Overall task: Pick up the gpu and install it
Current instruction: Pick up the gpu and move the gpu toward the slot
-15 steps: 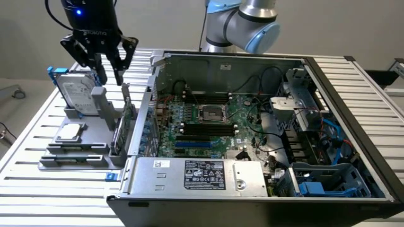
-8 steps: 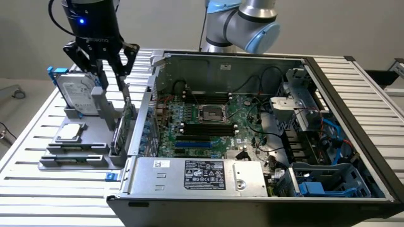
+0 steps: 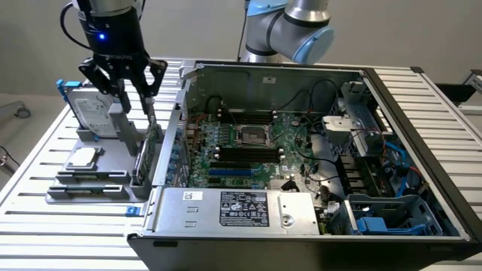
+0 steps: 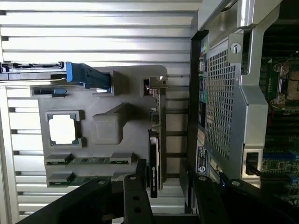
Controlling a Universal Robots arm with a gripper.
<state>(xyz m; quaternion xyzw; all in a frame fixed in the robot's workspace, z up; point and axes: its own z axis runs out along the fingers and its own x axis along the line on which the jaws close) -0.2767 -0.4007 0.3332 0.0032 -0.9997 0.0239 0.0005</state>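
Arm (image 3: 301, 25) with wrist held vertical above the fingers (image 4: 135, 196); gripper (image 3: 135, 104) (image 4: 162, 170) pointing straight down, its two black fingers parted, a clear gap between them.

Slat table (image 3: 34, 169): PC case (image 3: 263, 79), tray (image 3: 83, 196)

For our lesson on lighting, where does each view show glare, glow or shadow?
Exterior view: a blue light glows on the gripper above the gpu; the power supply cover shines pale. Wrist view: the processor chip glares near white; the gripper's black fingers sit dark beside the gpu.
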